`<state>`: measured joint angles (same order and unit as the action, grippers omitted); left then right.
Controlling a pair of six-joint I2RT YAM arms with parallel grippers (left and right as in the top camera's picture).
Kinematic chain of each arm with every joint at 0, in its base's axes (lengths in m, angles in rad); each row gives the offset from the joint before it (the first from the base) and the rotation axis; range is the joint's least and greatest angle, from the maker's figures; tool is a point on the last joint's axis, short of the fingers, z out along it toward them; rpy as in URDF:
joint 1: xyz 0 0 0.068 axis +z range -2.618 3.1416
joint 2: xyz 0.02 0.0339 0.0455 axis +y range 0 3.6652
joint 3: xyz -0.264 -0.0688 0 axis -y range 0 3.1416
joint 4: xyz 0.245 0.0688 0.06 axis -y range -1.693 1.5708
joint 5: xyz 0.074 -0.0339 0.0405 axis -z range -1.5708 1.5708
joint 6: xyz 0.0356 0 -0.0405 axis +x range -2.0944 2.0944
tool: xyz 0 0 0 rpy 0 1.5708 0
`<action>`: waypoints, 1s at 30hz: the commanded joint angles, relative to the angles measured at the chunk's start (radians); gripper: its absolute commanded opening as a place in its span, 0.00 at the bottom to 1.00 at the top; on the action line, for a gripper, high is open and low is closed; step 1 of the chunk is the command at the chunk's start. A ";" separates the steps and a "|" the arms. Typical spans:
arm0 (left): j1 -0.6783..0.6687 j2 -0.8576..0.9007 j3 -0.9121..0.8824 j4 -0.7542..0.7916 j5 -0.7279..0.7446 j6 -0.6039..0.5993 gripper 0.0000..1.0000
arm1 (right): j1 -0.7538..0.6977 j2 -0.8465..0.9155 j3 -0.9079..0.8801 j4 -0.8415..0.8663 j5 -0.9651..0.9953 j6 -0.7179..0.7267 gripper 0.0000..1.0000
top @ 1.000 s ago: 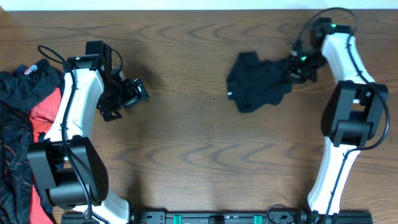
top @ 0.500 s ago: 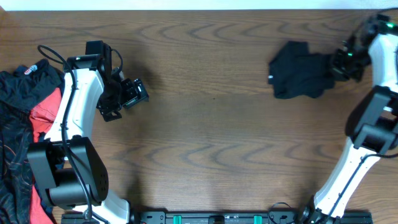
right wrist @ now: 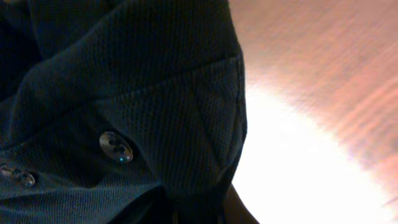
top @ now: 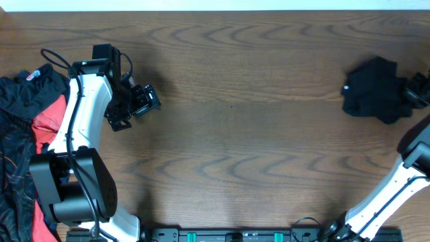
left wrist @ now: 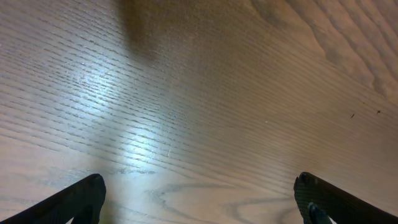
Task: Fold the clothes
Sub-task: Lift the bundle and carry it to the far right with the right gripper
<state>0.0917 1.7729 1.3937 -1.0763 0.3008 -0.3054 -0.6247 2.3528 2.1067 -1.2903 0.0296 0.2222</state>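
Observation:
A bunched black shirt lies at the table's far right edge, with a small white mark on its left side. My right gripper is shut on its right side. The left part of the right wrist view is filled with the dark knit fabric and a pale button; the fingers are buried in it. A pile of clothes, black, black-patterned and red, lies at the left edge. My left gripper hangs open right of that pile, its fingertips wide apart over bare wood.
The wooden table runs between the two arms. Both arm bases stand along the front edge, and the left arm rises beside the pile of garments.
My right gripper has dragged the black shirt from the table's upper middle to the far right edge. The left arm has stayed still.

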 commanded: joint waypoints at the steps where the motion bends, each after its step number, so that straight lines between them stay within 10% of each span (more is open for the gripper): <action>1: 0.002 0.004 0.009 -0.004 0.002 0.021 0.98 | -0.071 -0.045 0.023 0.000 -0.069 0.035 0.01; 9: 0.002 0.004 0.009 -0.004 0.002 0.021 0.98 | -0.207 -0.045 0.023 0.067 -0.382 0.159 0.01; 30: -0.060 0.004 0.009 -0.003 0.002 0.016 0.98 | -0.227 -0.045 0.023 0.376 -0.476 0.374 0.01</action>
<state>0.0452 1.7729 1.3937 -1.0763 0.3008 -0.3054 -0.8680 2.3528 2.1067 -0.9512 -0.3748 0.5678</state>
